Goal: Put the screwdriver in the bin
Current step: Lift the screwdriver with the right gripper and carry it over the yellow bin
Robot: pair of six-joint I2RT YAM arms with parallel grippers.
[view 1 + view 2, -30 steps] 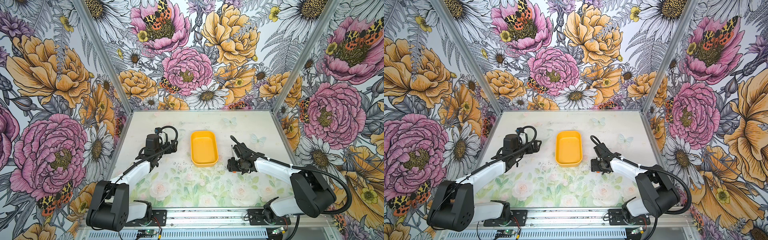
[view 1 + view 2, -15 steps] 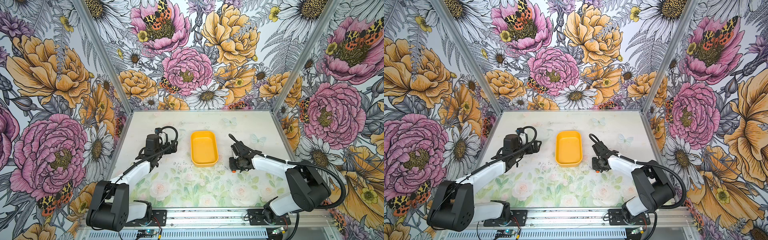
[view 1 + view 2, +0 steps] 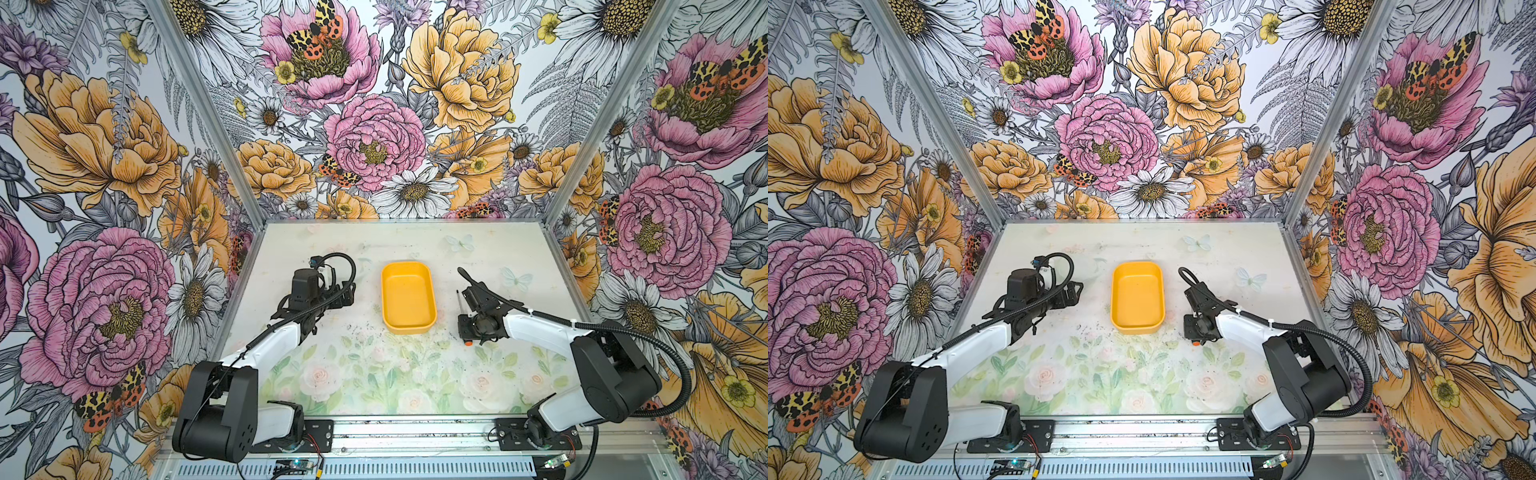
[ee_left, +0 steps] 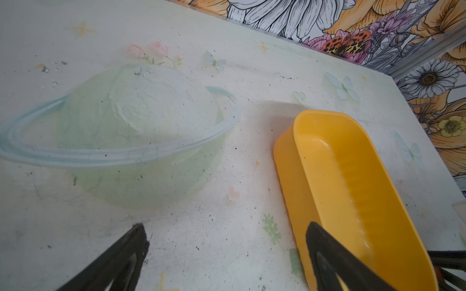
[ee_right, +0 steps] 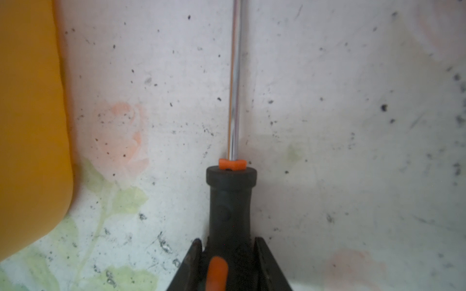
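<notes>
On my left, the left gripper [image 3: 343, 291] hangs over the pale flower-printed worktop [image 3: 374, 374], left of centre. In the left wrist view its claw [image 4: 225, 228] is spread wide with nothing between the black fingers.

At the worktop's centre sits the shallow yellow-orange plastic bin [image 3: 408, 297] with rounded corners and low walls. It is empty in both top views [image 3: 1137, 297].

Just right of the bin, near its front right corner, is the slim screwdriver [image 5: 230, 201]. It has a bright thin metal shaft, a black waisted handle, an orange collar and an orange stripe. The shaft points toward the back edge, parallel to the bin's long side, and the tool is outside the bin. The right gripper [image 5: 227, 249] pinches the black handle, one finger on each side.

In a top view I make out only the thin shaft [image 3: 460, 303] ahead of the right gripper [image 3: 467, 328]. The orange butt end shows behind it in both top views [image 3: 1195, 343], and the handle is hidden under the gripper. The right wrist view cuts off the shaft tip and the rear of the handle. I cannot tell whether the tool rests on the worktop.

Compared with a second ago, the bin and left arm are unmoved. The right arm's elbow has shifted slightly, and its claw is at much the same spot.
</notes>
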